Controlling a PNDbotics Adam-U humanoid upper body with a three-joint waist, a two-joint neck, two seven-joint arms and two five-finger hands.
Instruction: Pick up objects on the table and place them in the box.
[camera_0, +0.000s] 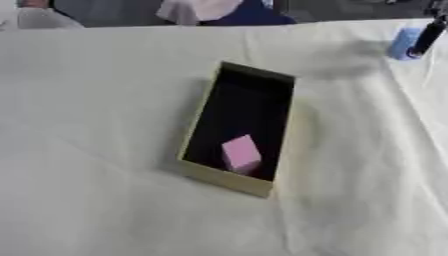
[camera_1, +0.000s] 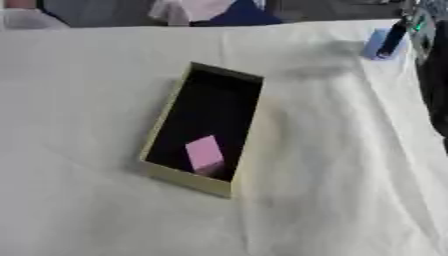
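Nearest the camera, a white cloth (camera_0: 96, 200) covers the table, creased, with folds running from the far right corner down the right side. On it, just right of centre, sits 1 open box (camera_0: 223, 179) with pale tan walls and a dark interior; its long axis runs roughly from 7 o'clock to 1 o'clock, the near short wall facing the camera.

Inside the box, at the near end and toward its right wall, lies 1 pink block (camera_0: 241, 154), tilted, with 1 corner pointing up toward 12 o'clock. It rests on the dark floor, close to or against the near wall; contact cannot be confirmed.

At 2 o'clock from the box, well apart and near the far right corner of the table, stands 1 light blue object (camera_0: 403, 43); its shape is not clear beyond a short upright form. A dark finger of the right hand (camera_0: 428, 36) comes down from the upper right corner and lies against the blue object's right side. How far the hand's fingers are spread, and whether they hold the blue object, cannot be told.
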